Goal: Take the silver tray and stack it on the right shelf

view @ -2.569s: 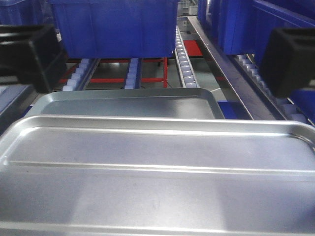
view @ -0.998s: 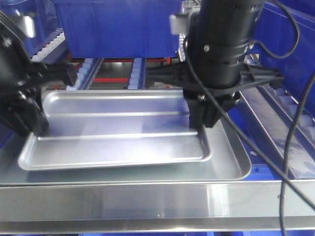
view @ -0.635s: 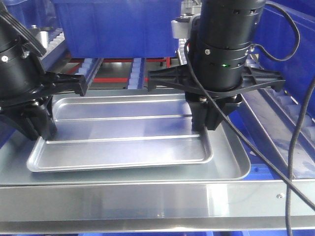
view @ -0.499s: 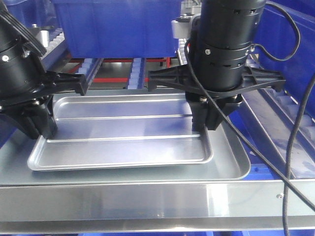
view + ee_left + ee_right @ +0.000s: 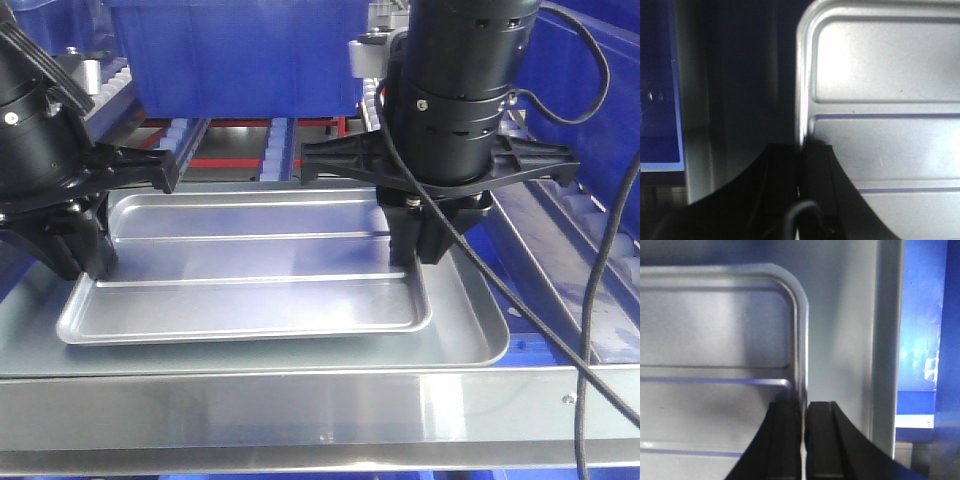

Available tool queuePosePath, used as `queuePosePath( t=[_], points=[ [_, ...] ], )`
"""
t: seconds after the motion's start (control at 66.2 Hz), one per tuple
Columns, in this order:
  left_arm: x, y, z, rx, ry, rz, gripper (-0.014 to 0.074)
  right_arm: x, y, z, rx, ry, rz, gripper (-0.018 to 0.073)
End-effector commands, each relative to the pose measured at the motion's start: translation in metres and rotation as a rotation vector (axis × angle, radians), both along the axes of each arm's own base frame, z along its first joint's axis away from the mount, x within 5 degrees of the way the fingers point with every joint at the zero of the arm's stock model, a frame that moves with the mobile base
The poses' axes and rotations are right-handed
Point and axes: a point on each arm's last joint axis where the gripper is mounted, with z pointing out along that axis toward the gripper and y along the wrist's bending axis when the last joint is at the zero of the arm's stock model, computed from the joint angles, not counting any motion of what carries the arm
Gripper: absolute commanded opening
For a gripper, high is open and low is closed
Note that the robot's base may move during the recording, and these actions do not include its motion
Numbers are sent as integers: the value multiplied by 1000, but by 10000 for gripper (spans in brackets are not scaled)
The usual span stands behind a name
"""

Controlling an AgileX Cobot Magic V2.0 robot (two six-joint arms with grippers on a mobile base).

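The silver tray (image 5: 250, 270) with two long ridges sits level inside a larger plain silver tray (image 5: 470, 335) on the right shelf, behind the shelf's flat steel front bar (image 5: 300, 405), which has a small rivet. I cannot tell whether it rests on the larger tray or hangs just above it. My left gripper (image 5: 88, 268) is shut on its left rim, as the left wrist view shows (image 5: 801, 156). My right gripper (image 5: 415, 258) is shut on its right rim, as the right wrist view shows (image 5: 804, 412). The ridged tray also shows in both wrist views (image 5: 880, 80) (image 5: 715, 325).
A big blue bin (image 5: 240, 60) stands on the rack lanes behind the trays, with pale rollers (image 5: 277, 150) and red frame bars under it. More blue bins (image 5: 600, 90) stand at the right. Black cables (image 5: 600, 270) hang from the right arm.
The ridged tray came down from close in front of the camera into the larger tray. Over the last second it and the left arm shifted a little right; since half a second ago almost nothing moved.
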Motion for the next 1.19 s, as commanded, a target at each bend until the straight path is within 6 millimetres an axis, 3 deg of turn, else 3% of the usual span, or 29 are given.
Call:
queuePosePath(
  t=[0.0,0.242,0.408,0.499,0.574,0.65,0.725,0.786,0.846,1.013,1.179],
  points=[
    [3,-2,20,-30,-82,-24,-96,5,3,31,79,-127,31,242],
    [3,-2,20,-30,-82,-24,-60,6,4,31,89,-136,36,485],
    [3,-4,20,-51,-83,-16,275,5,2,30,74,-120,28,510],
    [3,-4,20,-55,-79,-12,347,5,2,30,71,-117,26,510],
    [2,-3,20,-49,-69,-11,325,5,2,32,71,-118,24,508],
    [2,-3,21,-42,-59,-9,249,5,2,38,67,-121,18,471],
    [1,-2,25,-17,-23,-1,76,5,0,47,63,-125,9,340],
    [1,-1,29,6,-2,2,-113,4,-1,52,64,-133,6,189],
    [2,0,30,19,-9,-3,-70,4,-1,53,65,-138,6,40],
    [6,0,36,20,-34,-7,-88,6,0,53,67,-143,10,56],
    [4,1,57,-14,-84,-2,-90,-3,-1,69,35,-192,117,56]
  ],
)
